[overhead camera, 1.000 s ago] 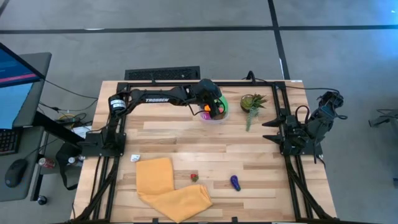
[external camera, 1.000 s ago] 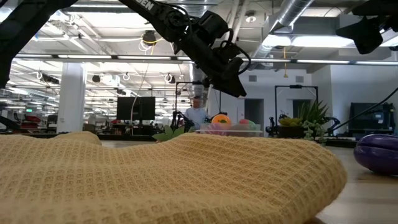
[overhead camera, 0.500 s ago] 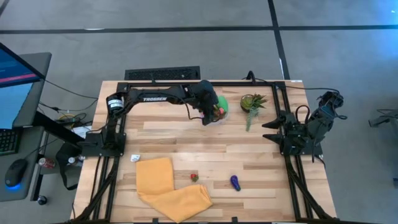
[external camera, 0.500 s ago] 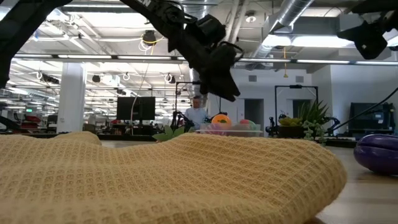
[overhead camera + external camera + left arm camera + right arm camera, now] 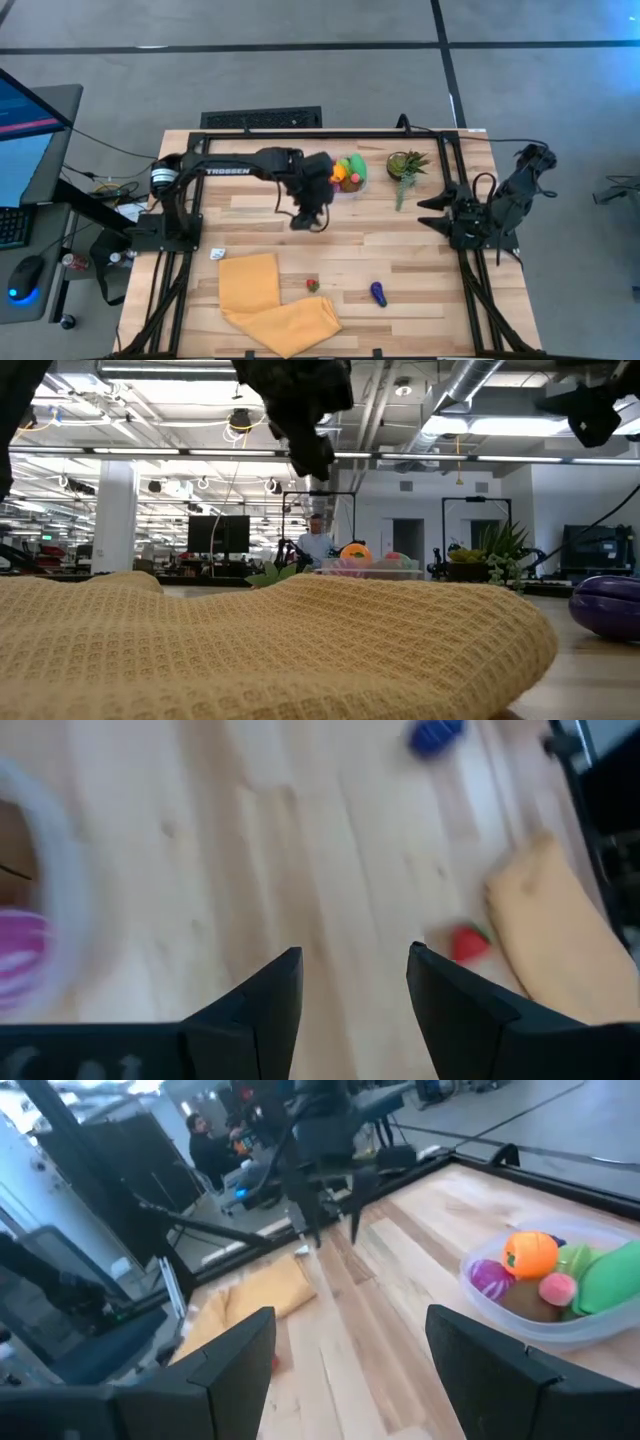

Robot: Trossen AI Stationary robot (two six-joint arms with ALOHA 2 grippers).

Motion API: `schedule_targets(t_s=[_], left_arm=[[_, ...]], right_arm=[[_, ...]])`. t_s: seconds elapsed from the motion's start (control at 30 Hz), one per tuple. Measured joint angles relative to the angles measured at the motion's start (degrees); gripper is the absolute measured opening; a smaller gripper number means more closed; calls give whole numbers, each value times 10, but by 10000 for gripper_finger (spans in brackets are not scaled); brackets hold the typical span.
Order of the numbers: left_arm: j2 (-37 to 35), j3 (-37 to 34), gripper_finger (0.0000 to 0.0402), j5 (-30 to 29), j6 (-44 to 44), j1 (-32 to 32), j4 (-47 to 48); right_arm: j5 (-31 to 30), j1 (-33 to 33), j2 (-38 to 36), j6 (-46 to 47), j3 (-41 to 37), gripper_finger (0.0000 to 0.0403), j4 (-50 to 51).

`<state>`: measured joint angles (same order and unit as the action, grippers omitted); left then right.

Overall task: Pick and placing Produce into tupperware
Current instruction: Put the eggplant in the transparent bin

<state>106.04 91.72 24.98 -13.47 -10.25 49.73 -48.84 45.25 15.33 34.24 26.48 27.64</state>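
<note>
We are in a large open-plan robotics lab or industrial office. Beyond the wooden table (image 5: 400,250) we see exposed ceiling ducts (image 5: 470,390), strip lights and white columns (image 5: 117,510), with rows of desks and dark monitors (image 5: 222,532) far back, where a person (image 5: 316,540) stands. The floor is bare grey concrete (image 5: 300,80); a monitor (image 5: 25,130), keyboard and mouse (image 5: 22,277) sit on a side desk at left.
</note>
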Motion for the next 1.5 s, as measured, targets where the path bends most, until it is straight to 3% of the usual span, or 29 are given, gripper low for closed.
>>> schedule_targets(t_s=[0.3,0.4,0.5,0.73,1.03,1.27,1.5], left_arm=[[-23,-3,169,34,-36,26,106],[-41,-30,169,53,-42,26,102],[-72,-76,169,60,-43,25,78],[-190,-247,169,56,9,25,-48],[-362,-439,169,-10,110,26,-186],[-466,-518,169,-64,147,26,-235],[-522,-546,169,-93,152,26,-232]], right_arm=[[-20,0,102,148,0,281,-186],[1,0,129,153,0,281,-218],[37,0,152,174,0,281,-215],[40,0,238,279,0,281,-218],[53,0,368,376,21,281,-211],[122,-1,497,445,97,281,-147],[204,2,637,487,219,281,-38]])
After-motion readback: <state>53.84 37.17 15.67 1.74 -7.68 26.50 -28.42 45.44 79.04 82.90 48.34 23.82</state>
